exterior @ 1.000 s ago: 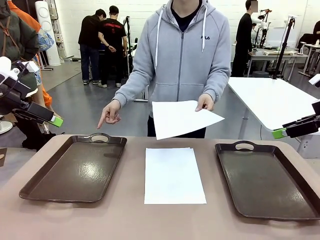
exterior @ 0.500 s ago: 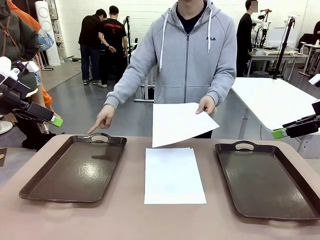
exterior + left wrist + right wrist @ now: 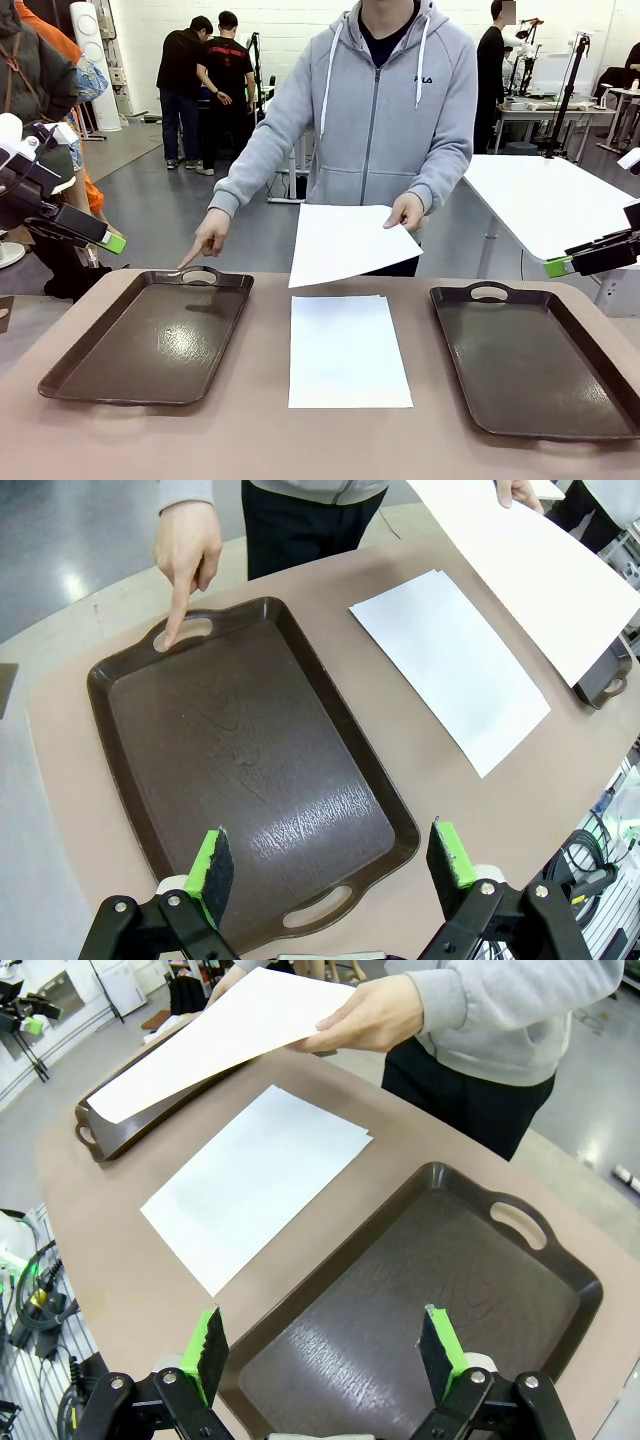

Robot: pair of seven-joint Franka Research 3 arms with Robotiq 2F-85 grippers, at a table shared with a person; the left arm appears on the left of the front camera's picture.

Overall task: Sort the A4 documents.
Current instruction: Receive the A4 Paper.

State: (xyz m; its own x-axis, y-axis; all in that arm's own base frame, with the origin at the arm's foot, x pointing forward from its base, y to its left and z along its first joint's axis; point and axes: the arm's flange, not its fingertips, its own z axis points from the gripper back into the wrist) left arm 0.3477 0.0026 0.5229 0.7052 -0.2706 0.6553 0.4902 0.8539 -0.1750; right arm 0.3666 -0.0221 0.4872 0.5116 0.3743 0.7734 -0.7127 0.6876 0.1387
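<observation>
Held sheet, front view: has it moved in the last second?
Yes. The held sheet has shifted toward the left tray; its left edge now lines up with the left edge of the paper stack on the table.

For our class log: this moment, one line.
hand points at left tray | other hand holds sheet | left pincer open | right pincer open

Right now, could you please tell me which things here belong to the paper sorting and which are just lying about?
For the job: held sheet, paper pile, left tray, right tray, the person's pointing hand.
Lying about: white side table, cables.
</observation>
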